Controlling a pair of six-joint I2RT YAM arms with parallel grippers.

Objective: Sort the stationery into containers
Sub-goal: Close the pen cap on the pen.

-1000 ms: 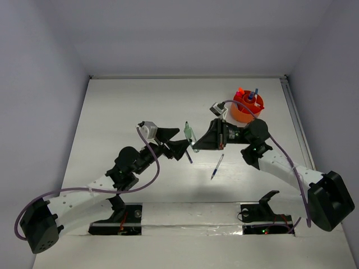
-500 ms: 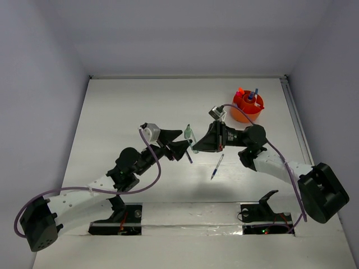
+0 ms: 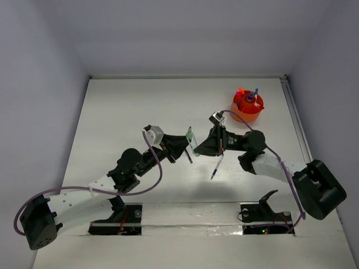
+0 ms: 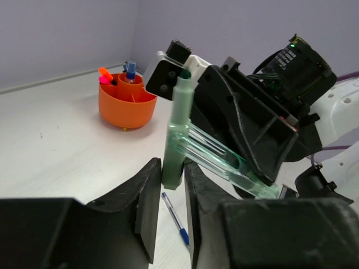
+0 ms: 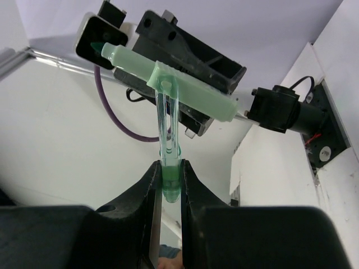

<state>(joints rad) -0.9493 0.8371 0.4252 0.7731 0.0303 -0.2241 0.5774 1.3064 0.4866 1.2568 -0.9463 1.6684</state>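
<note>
No readable text or labels anywhere.

From above and behind the arm bases we looked down on the whole desk, far enough off to take in both arms. Our left wrist view sat close behind the left pincer, facing across the desk toward the orange cup and the right arm. Our right wrist view looked past the right pincer, equally close, at the left arm. All three views shared the pale green pen.
</note>
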